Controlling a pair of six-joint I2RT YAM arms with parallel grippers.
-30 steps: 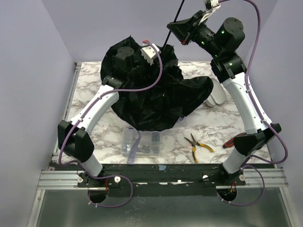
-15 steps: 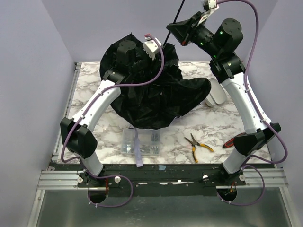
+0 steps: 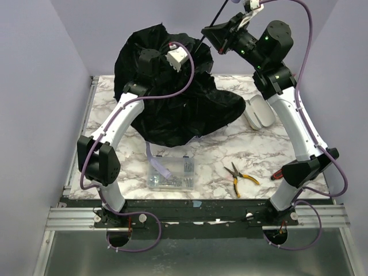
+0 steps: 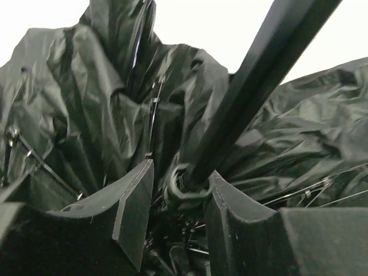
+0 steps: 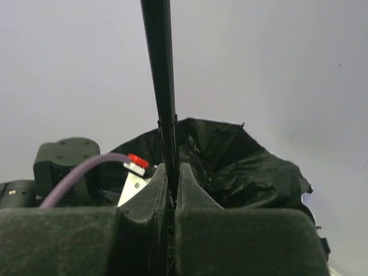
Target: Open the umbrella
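The umbrella [image 3: 172, 100] hangs half-spread over the back left of the table, its black underside toward the camera. Its thin black shaft [image 3: 217, 12] slants up to the right. My right gripper [image 5: 172, 172] is shut on that shaft [image 5: 161, 86], high above the table [image 3: 270, 149]. My left gripper [image 4: 182, 168] is buried in the canopy folds. Its jaws stand apart around the shaft [image 4: 259, 80] just below the runner ring [image 4: 184, 192]. The right finger [image 4: 230, 224] touches the ring and the left finger [image 4: 135, 207] stands off it.
A clear plastic box of screws [image 3: 171, 172] sits near the front, with a lilac strap [image 3: 155, 164] dangling onto it. Yellow-handled pliers [image 3: 240, 175] lie to its right. An open white case lies by the right arm at the back.
My left arm has moved toward the back and slightly down, and the canopy has shifted back and bunched higher up the shaft, off the table's middle. The strap swung left. The right arm barely moved.
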